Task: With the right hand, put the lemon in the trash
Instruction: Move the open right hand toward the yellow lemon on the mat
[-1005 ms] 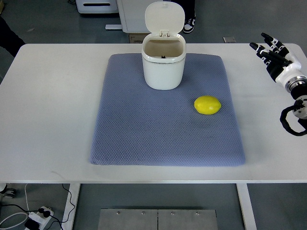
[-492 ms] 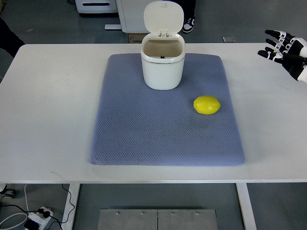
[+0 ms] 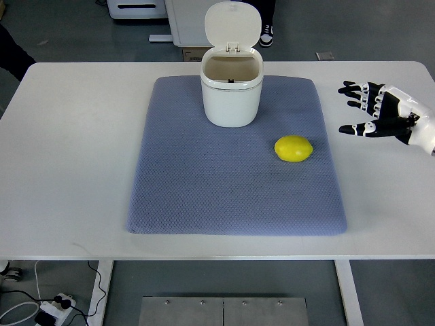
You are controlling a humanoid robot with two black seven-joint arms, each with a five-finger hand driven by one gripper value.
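The lemon (image 3: 293, 149) lies loose on the blue mat (image 3: 204, 190), right of centre and a little nearer us than the trash bin (image 3: 231, 92), its long axis running roughly left to right with its blunt tips pointing toward the mat's sides. Being round and unrestrained, I reckon it could roll off toward the bin or the mat's edge if the right robot hand (image 3: 380, 115), now hovering over the bare desk (image 3: 68, 136) off to the right with fingers spread and empty, nudges one tip instead of closing across the middle. Farther back the bin stands with its lid (image 3: 233, 24) flipped up, and a careless release could bounce the lemon off that rim.
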